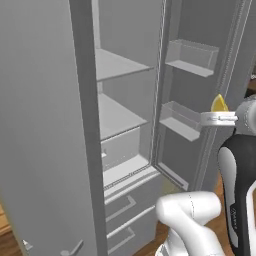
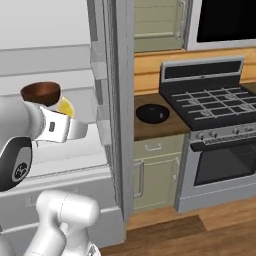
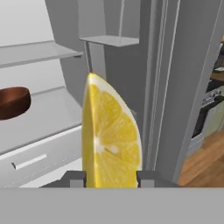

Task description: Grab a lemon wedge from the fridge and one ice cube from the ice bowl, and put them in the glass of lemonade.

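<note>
Lemon wedge [image 3: 109, 140] sits clamped upright in the pincer [image 3: 109, 178] before the open fridge [image 1: 125, 100], apparently clear of its shelves.

A brown bowl [image 2: 41, 93] is sitting on a pale shelf, also showing at the left edge of the hand view. A steel stove [image 2: 218, 145] with black grates is standing at the right, its dark oven door facing the room. Olive-green cabinets [image 2: 156, 172] are sitting under the wooden surface [image 2: 150, 128] beside it. A wooden floor [image 2: 200, 235] is stretching out below.
</note>
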